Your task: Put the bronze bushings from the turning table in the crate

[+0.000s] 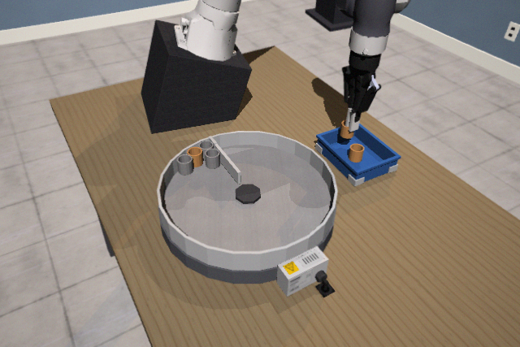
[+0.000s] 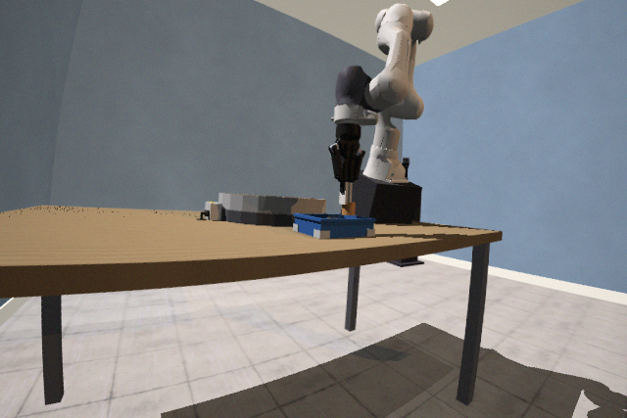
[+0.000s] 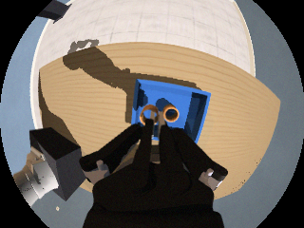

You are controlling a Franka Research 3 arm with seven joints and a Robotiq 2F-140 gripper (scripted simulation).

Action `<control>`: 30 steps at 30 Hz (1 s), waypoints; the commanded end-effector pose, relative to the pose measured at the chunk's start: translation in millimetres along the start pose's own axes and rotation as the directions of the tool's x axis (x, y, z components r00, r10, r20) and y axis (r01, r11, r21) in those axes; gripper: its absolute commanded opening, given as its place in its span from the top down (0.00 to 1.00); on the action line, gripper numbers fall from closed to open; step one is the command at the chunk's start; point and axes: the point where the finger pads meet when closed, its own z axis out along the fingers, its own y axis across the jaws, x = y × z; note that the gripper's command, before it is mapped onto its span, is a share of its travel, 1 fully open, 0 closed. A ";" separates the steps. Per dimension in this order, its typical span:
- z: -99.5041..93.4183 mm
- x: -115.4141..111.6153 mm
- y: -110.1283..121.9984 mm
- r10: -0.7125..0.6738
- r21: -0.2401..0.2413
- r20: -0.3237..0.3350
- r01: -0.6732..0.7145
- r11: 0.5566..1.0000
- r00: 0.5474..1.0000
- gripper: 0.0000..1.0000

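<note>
My gripper [image 1: 353, 121] [image 2: 345, 196] [image 3: 156, 117] is shut on the wall of a bronze bushing [image 1: 345, 129] [image 2: 348, 209] [image 3: 142, 116], with one finger inside its ring. It holds this bushing upright over the inner end of the blue crate [image 1: 376, 171] [image 2: 336, 227] [image 3: 166, 90]. Another bronze bushing [image 1: 356, 153] [image 3: 177, 117] stands in the crate. On the turning table [image 1: 252, 260] [image 2: 258, 204], one bronze bushing [image 1: 194, 158] stands close among three steel bushings [image 1: 184, 166] [image 1: 212, 160] [image 1: 205, 144], the rearmost partly hidden.
A straight grey bar [image 1: 227, 162] crosses the turning table's inside beside the bushings, and a dark hub [image 1: 248, 193] sits at its centre. A raised wall surrounds it. A white box [image 1: 302, 271] stands at its front. The black robot base [image 1: 197, 93] is behind.
</note>
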 end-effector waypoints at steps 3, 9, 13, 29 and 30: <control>-0.3 -0.8 1.5 -0.002 -0.002 0.000 0.002 1.000 1.000 1.00; -0.3 -0.8 1.5 -0.002 -0.002 0.000 0.002 1.000 1.000 1.00; -0.3 -0.8 1.5 -0.002 -0.002 0.000 0.002 1.000 1.000 1.00; 6.9 -0.9 1.6 -0.002 -0.002 0.000 0.002 1.000 1.000 1.00; 8.4 -1.0 1.7 -0.002 -0.002 0.000 0.002 1.000 1.000 1.00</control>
